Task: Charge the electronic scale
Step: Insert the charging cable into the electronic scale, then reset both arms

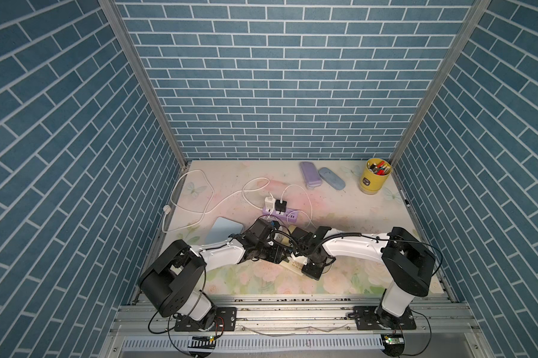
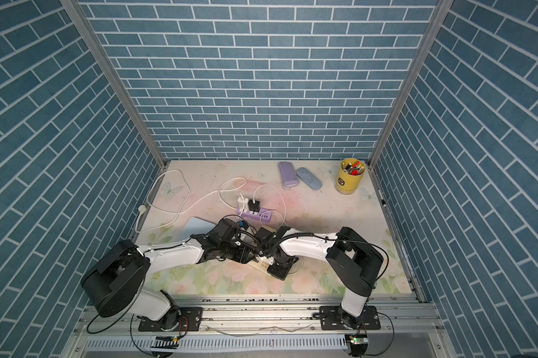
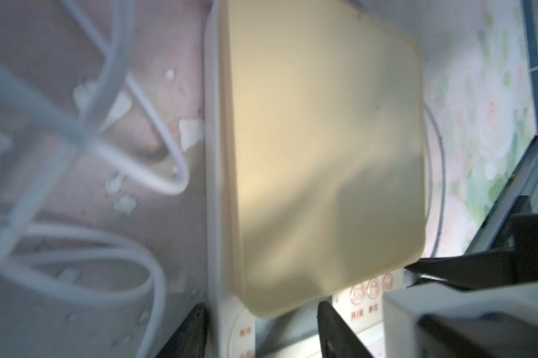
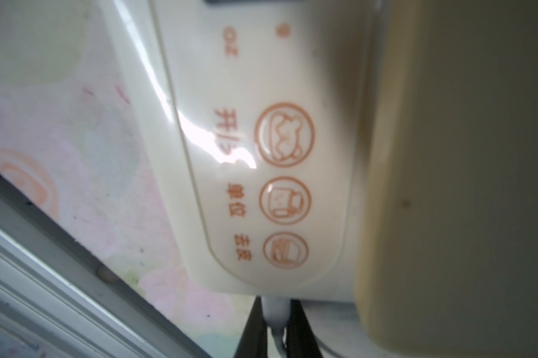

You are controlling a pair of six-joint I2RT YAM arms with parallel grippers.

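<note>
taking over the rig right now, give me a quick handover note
Left gripper: open, jaws astride the scale at its edge.
Right gripper: jaws flank the white plug; grip unclear.
The scale lies front centre. The cable runs back to the black charger on the power strip.
Done: the plug sits at the side of the scale, apparently in.
Left: confirm seating, let go, pull both arms back.
</note>
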